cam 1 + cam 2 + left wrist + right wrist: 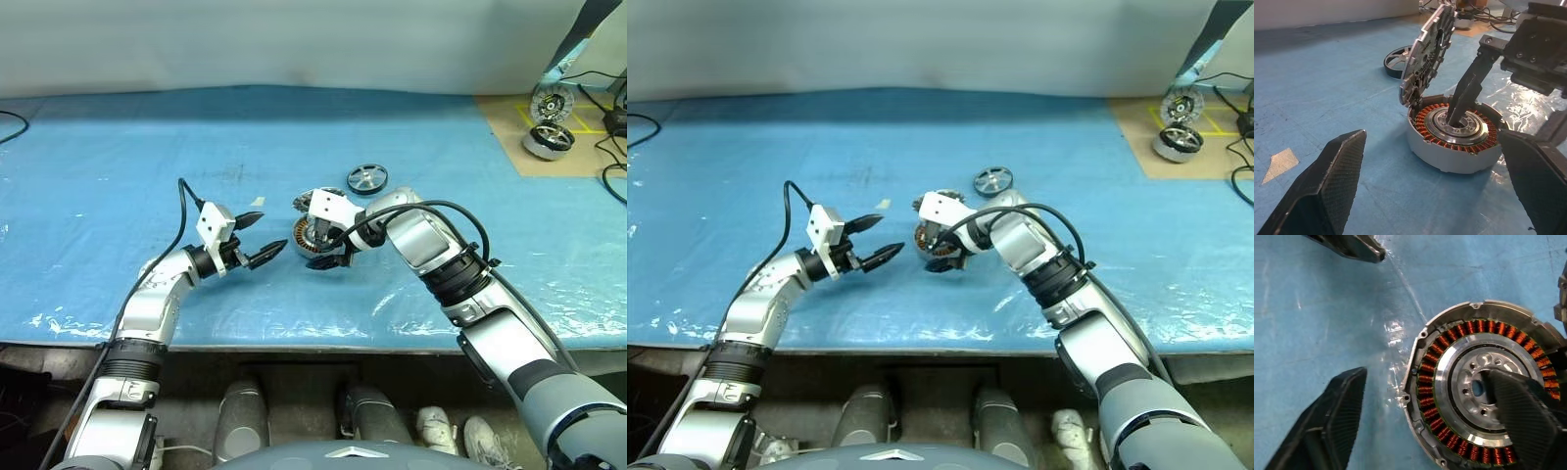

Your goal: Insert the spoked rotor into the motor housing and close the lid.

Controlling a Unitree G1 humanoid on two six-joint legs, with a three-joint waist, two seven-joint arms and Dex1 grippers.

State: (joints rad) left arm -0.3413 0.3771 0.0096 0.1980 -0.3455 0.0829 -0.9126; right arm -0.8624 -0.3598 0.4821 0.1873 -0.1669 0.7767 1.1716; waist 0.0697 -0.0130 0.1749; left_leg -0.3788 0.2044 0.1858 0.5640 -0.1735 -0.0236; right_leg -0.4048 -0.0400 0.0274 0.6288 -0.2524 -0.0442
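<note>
The motor housing point(1449, 159), a low silver cup with copper windings, sits on the blue table cover at the centre. My right gripper point(1426, 373) is open and straddles its wall, one finger point(1465, 93) over the central hub and the other outside the rim, apart from it. The lid point(1427, 46) stands steeply tilted with its lower edge on the housing's far rim. I cannot tell what holds it up. Just beyond lies the spoked rotor point(366, 178), flat on the cover. My left gripper point(274, 232) is open and empty, level, a little left of the housing.
Brown cardboard point(509, 127) at the back right carries one silver motor, its lid standing open, with cables point(612, 117) beside it. A small white scrap point(257, 202) lies near the left gripper. The table's front edge point(294, 345) runs just below both arms.
</note>
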